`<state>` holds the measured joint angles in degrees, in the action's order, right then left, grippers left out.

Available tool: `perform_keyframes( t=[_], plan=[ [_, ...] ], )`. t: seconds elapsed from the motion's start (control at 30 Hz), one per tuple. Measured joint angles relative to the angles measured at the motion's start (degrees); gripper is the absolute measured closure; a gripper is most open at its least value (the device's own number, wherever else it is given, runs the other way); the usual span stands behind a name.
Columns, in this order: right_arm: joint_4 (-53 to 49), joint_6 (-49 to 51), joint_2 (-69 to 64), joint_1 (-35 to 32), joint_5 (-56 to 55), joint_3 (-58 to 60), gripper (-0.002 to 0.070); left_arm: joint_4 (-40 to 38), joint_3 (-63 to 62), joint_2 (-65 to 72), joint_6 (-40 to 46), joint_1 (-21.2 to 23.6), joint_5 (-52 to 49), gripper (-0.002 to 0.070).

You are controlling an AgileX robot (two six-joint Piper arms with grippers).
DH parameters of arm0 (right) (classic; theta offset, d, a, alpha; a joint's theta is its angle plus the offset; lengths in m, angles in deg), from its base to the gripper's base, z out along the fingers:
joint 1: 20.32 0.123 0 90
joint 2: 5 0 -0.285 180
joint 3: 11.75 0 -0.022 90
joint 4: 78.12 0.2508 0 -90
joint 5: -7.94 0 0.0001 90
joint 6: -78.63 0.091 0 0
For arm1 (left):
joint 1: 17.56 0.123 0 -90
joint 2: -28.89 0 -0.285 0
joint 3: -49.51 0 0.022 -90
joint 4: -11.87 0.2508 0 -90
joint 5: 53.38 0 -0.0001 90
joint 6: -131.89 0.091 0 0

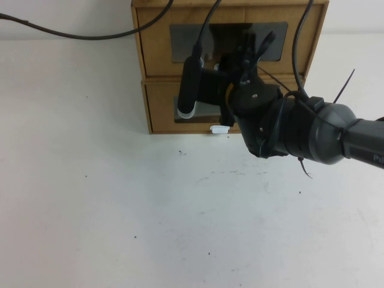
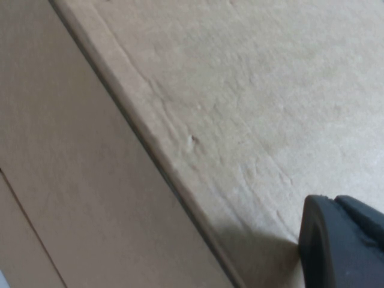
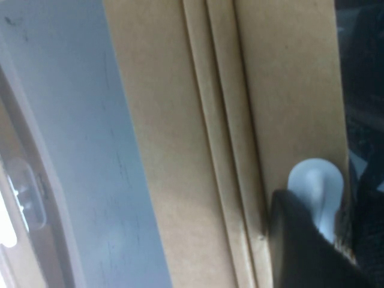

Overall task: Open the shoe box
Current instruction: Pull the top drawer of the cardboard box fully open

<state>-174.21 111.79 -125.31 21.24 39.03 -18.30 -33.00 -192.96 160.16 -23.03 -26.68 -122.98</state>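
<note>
High view: handle at right end effector

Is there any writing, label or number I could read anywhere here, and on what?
Pale lettering on the dark right arm: cut off at the edge, unreadable.
Brown cardboard shoe box, right gripper at its white handle, shut left gripper close to cardboard: none.

The right arm hides most of the front of the lower shoe box.
</note>
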Motion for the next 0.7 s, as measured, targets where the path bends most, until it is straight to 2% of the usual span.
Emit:
perform_keyframes(
  t=[0.17, 0.27, 0.7],
  plan=[
    [-0.2, -0.7, 0.1, 0.9, 1.3, 0.6, 0.0512, 0.3, 0.0, 0.0, -0.4, 0.0, 0.0, 0.0679],
    [-0.6, -1.2, 1.2, 1.7, 2.0, 2.4, 0.061, 0.5, 0.0, 0.0, -0.6, 0.0, 0.0, 0.068],
    [-1.1, -0.8, 2.7, 2.2, 2.8, 4.5, 0.0615, 0.6, 0.0, 0.0, -0.9, 0.0, -0.4, 0.068]
  ],
)
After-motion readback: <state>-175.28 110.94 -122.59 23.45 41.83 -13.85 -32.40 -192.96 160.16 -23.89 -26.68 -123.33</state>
